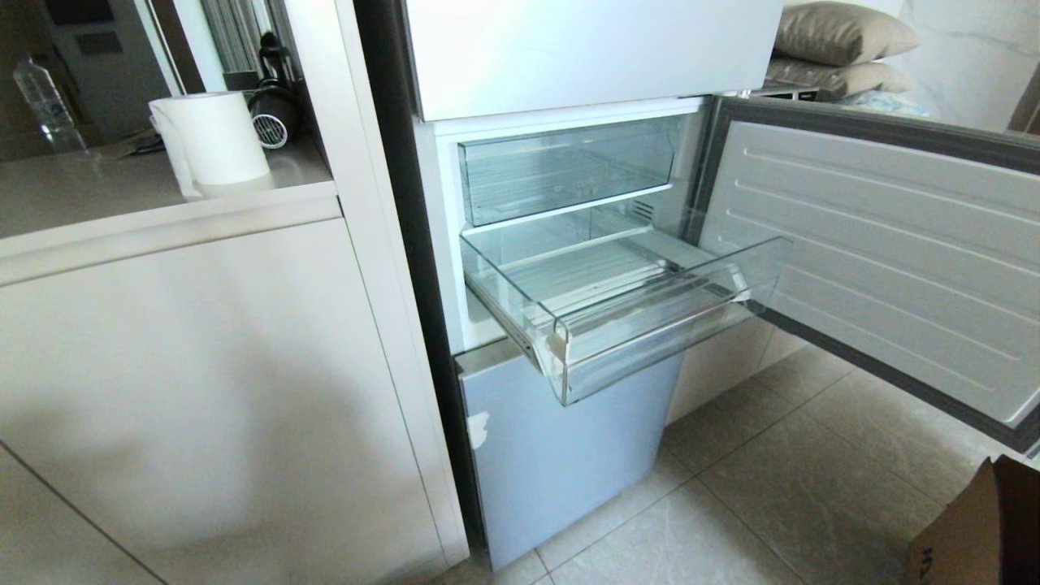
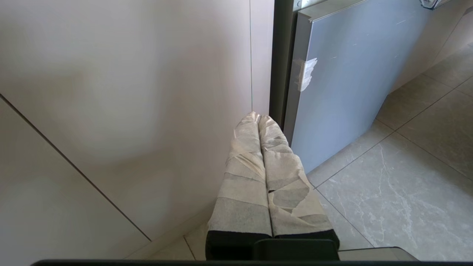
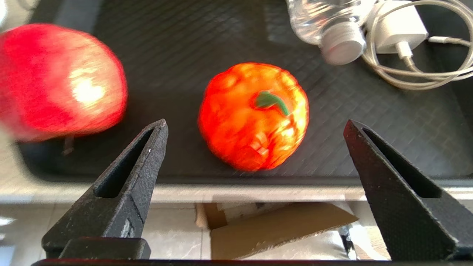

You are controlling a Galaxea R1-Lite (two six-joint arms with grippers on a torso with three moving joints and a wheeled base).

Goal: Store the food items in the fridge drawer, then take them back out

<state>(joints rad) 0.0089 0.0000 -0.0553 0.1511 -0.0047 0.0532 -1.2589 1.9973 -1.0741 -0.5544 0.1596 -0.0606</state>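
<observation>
The fridge drawer [image 1: 650, 345] is pulled out of the open fridge, and I see nothing in it. Neither arm shows in the head view. Both food items lie on a black tray [image 3: 184, 44] in the right wrist view: an orange-red one with a green stem [image 3: 236, 111] and a redder one [image 3: 55, 81] beside it. My right gripper [image 3: 255, 122] hovers just short of the orange-red piece, open wide, with nothing between its black fingers [image 3: 140, 162]. My left gripper [image 2: 257, 115] is parked low by the cabinet, its taped fingers pressed together, empty.
The fridge door [image 1: 886, 244] stands open to the right. A clear bin [image 1: 569, 166] sits above the drawer, with a pale blue door panel [image 1: 561, 455] below. A cardboard box [image 1: 987, 528] stands on the tiled floor. A water bottle [image 3: 329, 26] and a white charger [image 3: 399, 33] share the tray.
</observation>
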